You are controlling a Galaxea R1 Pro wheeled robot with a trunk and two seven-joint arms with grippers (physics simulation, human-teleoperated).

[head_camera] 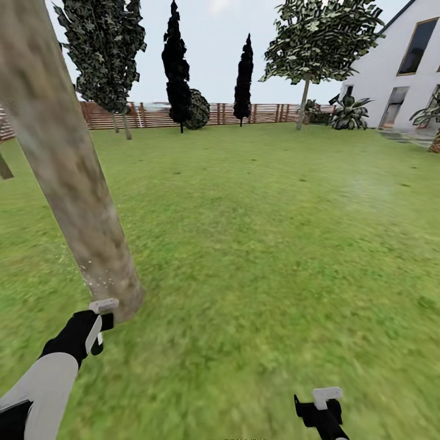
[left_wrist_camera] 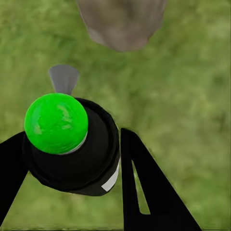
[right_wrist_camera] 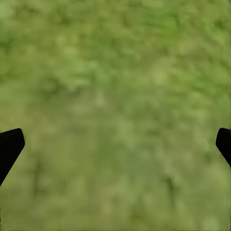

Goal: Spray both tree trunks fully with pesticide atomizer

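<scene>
- No words, numbers or brand marks can be read anywhere.
- The white patch on the black bottle [left_wrist_camera: 111, 182] in the left wrist view carries no legible print.

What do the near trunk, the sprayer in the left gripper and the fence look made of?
Trunk: bark-like, matte, mottled grey-tan with brownish patches; it is a render, so only the texture tells. Sprayer: probably plastic, a glossy bright green cap with a soft highlight on a smooth black body. Fence: looks like wood, reddish-brown horizontal slats, matte; too far for grain. The left gripper is shut on the sprayer.
</scene>
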